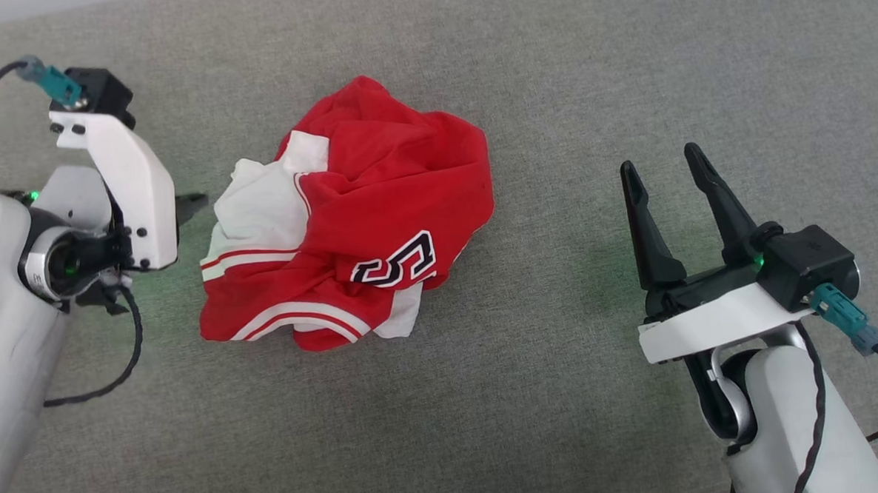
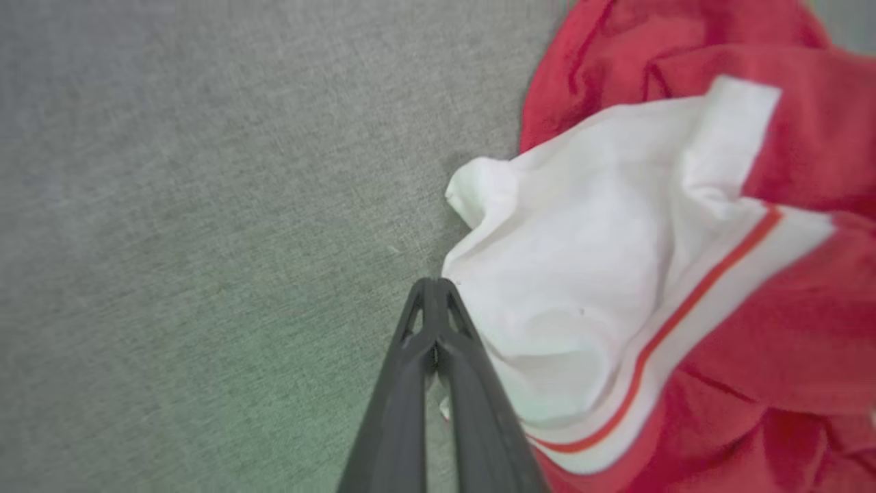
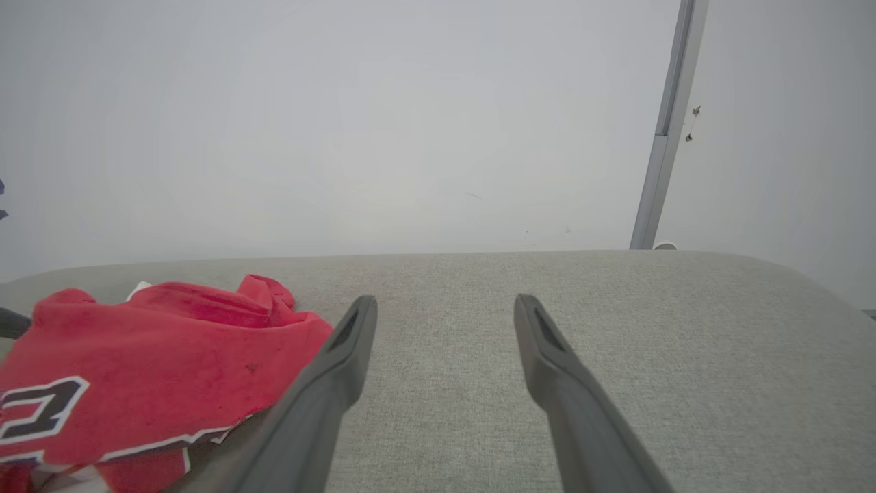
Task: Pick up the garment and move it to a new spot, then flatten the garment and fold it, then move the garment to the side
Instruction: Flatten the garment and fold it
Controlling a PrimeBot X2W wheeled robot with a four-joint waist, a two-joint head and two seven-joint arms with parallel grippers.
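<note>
Scene: You are looking down on a grey fabric-covered counter [image 1: 623, 60] with one garment, a red jersey [image 1: 363, 205], near its middle.
Jersey: It lies bunched in a crumpled heap, not spread. The red body is uppermost, and a black, white-outlined numeral [image 1: 399, 261] faces up near the front. A white sleeve [image 1: 259, 210] with red stripe trim sticks out on the robot's left side.
Left hand: The left hand [image 1: 194, 204] is moving above the counter by the left edge of the heap. In the left wrist view its [image 2: 435, 287] two dark fingers are pressed together, with their tips right at the border of the white sleeve [image 2: 582, 260]. No cloth shows plainly between the tips, and no fabric is caught.
Right hand: The right hand [image 1: 661, 161] is well to the right of the jersey, over bare counter. Its fingers are spread wide and hold nothing.
Step in hand: This looks like the first step, taking hold of the jersey by the sleeve edge to pick it up.
Next move: Open the left fingers, lower them onto the sleeve and close them on it. If it lifts, carry the jersey to its new spot. If the fingers come up bare, open them and reach further over the fold.
Not yet done: the move, flattening, folding and setting aside.
</note>
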